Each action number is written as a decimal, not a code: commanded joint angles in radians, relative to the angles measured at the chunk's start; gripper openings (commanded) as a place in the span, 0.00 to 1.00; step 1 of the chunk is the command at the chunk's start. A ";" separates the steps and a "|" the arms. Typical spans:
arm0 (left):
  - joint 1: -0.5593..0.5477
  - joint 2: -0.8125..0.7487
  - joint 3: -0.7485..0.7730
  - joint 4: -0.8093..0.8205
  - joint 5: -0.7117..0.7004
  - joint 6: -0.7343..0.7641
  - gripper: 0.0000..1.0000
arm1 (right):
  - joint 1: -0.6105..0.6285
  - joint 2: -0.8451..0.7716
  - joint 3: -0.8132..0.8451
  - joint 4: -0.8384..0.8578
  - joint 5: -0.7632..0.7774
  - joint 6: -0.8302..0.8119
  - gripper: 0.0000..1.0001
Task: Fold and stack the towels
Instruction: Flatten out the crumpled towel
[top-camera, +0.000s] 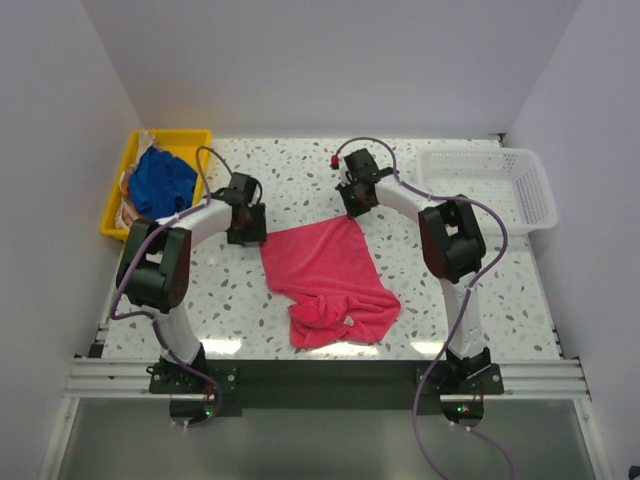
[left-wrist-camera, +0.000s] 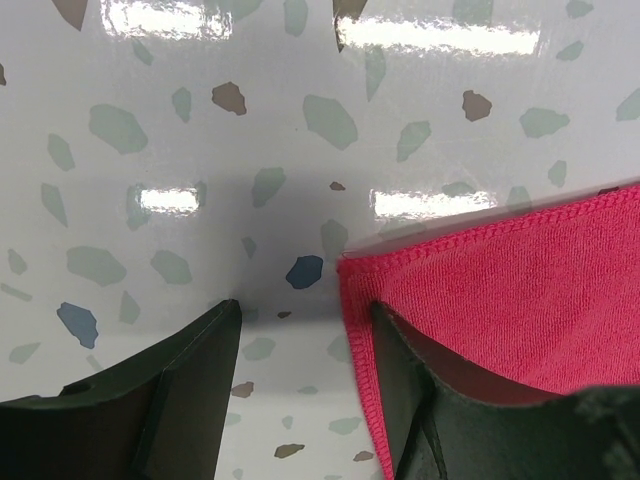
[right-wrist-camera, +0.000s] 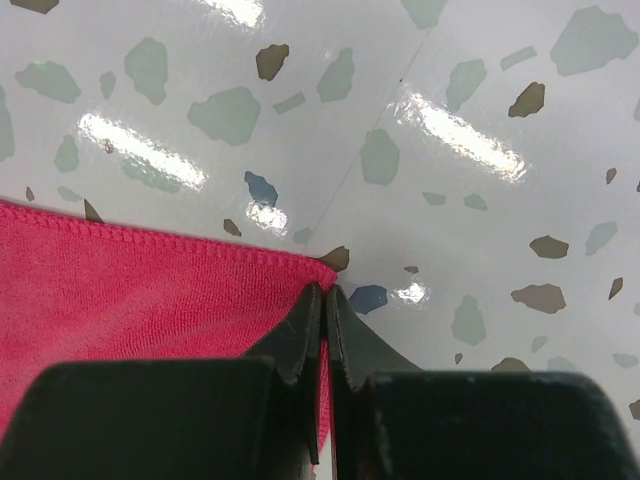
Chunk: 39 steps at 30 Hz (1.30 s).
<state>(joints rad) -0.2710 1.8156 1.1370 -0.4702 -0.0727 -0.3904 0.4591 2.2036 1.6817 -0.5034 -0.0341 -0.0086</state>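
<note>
A hot pink towel lies partly spread in the middle of the table, its near end bunched up. My right gripper is shut on the towel's far right corner; in the right wrist view the fingers pinch the hemmed corner of the pink cloth. My left gripper is at the far left corner and stands open. In the left wrist view its jaws straddle the hem of the pink towel, one finger over cloth and the other over bare table. A royal blue towel lies crumpled in the yellow tray.
The yellow tray sits at the far left of the table, with the edge of another cloth showing under the blue one. A white mesh basket stands at the far right. White walls close in the table on three sides.
</note>
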 joint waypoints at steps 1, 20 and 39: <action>-0.014 -0.002 0.009 0.039 0.039 -0.036 0.60 | 0.001 0.045 -0.007 -0.081 -0.007 -0.021 0.00; -0.083 0.106 0.001 0.027 -0.114 -0.099 0.33 | 0.001 -0.001 -0.060 -0.041 -0.004 -0.021 0.00; -0.059 0.087 0.701 -0.080 -0.285 0.223 0.00 | -0.062 -0.172 0.297 -0.050 0.166 0.038 0.00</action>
<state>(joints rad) -0.3435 1.9675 1.6199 -0.5617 -0.2874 -0.2859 0.4324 2.1777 1.8553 -0.5648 0.0433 0.0082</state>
